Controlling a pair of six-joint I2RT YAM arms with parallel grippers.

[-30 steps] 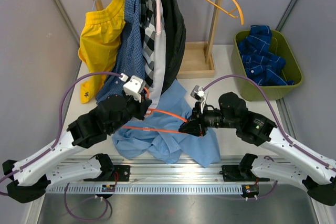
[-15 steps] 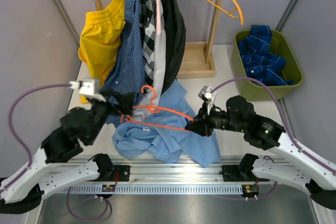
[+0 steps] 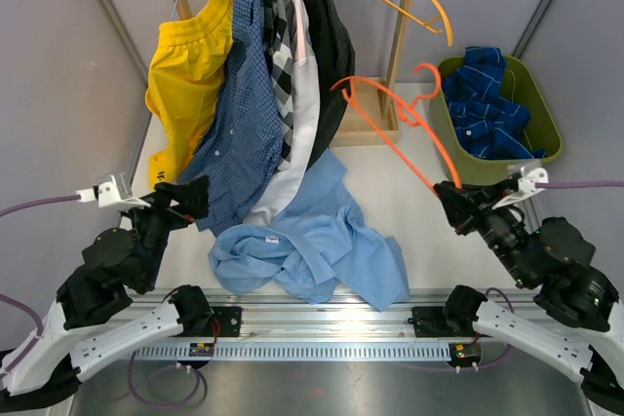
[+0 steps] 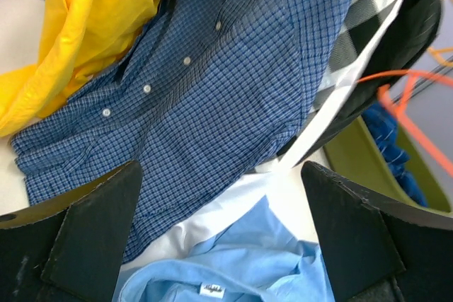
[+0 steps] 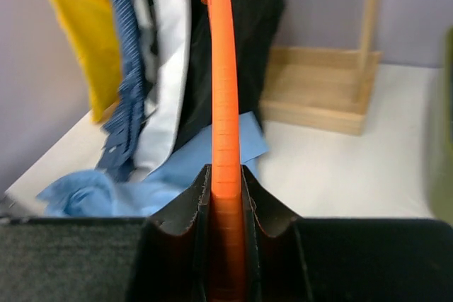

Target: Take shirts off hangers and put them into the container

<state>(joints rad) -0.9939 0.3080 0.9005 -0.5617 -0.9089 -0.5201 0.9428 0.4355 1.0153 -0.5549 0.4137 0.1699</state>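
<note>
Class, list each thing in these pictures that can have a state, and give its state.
left gripper, open, empty.
right gripper, shut on the orange hanger.
orange hanger, bare, held up above the table.
light blue shirt, off the hanger, crumpled on the table.
container, holds a blue shirt.
yellow shorts, hanging.
dark blue check shirt, hanging.
black shirt, hanging.

left arm (image 3: 107, 275): raised, jaws wide apart | right arm (image 3: 546, 255): jaws clamped on hanger (image 5: 225, 104)

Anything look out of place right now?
Yes: the light blue cloth shirt lies crumpled on the table, outside the olive-green plastic tub. The right end effector holds a bare orange hanger.
</note>
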